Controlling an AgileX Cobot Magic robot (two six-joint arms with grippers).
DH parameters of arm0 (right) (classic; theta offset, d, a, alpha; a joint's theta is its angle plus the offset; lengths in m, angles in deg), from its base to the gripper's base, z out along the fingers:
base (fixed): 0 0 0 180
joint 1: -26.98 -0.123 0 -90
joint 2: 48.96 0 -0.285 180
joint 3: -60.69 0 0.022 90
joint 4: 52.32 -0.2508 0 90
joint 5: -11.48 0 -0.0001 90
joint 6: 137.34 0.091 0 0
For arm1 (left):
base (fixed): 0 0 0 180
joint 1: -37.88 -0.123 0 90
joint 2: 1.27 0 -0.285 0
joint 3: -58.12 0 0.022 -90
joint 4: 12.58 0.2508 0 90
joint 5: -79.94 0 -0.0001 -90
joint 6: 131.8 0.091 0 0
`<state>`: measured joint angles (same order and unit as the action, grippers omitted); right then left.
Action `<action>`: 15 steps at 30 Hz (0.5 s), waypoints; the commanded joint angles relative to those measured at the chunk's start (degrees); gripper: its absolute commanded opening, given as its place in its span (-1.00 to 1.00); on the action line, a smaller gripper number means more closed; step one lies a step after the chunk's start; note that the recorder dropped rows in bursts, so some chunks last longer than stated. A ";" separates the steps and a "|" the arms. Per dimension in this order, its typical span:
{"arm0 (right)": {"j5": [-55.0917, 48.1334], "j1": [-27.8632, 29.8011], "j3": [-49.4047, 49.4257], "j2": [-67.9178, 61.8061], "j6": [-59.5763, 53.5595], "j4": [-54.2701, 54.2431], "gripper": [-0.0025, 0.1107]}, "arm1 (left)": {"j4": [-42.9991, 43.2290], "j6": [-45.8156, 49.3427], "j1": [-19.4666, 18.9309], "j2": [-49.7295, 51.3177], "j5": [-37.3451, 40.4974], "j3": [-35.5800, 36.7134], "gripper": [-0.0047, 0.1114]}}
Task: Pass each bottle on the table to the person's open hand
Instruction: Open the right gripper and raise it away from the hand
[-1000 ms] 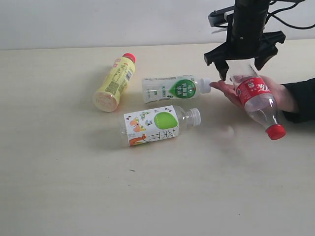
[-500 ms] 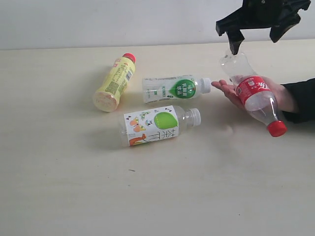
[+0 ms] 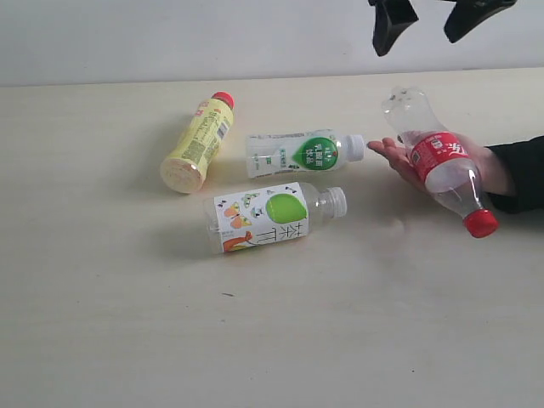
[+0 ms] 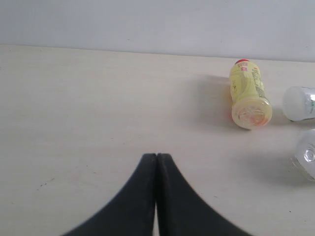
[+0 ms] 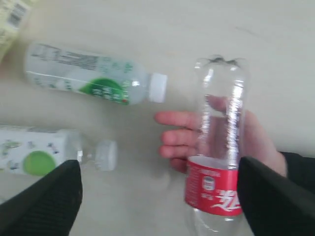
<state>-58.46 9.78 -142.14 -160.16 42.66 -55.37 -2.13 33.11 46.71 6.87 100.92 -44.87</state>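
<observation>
I've raised the right gripper [image 3: 429, 25], spread and empty, off the red-label bottle [image 3: 438, 161] in the hand [image 3: 493, 170]; the green-label bottle [image 3: 297, 153] lies crosswise to its left, probably nearest.

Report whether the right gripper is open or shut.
Open. The right gripper holds its two fingers far apart with nothing between them; the red-label bottle lies below it on the person's hand.

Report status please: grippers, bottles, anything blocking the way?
Left gripper shut, empty. Right gripper open, high above the hand. Red-label bottle lies in hand; yellow bottle, green-label bottle, fruit-label bottle on table. Nothing blocking.
</observation>
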 commanded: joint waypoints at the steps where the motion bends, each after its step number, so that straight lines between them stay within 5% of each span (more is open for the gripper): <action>1: -0.03 0.13 -0.37 1.98 -4.24 -9.13 0.48 | -0.02 0.08 0.27 -0.35 -0.27 0.21 -0.88; 15: -0.03 -8.54 -0.37 3.41 -8.89 -8.75 0.48 | -0.02 0.08 0.27 -0.35 -0.27 0.21 -0.88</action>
<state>-58.63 2.96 -142.14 -157.36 34.69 -63.92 -2.13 33.11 46.71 6.87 100.92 -44.87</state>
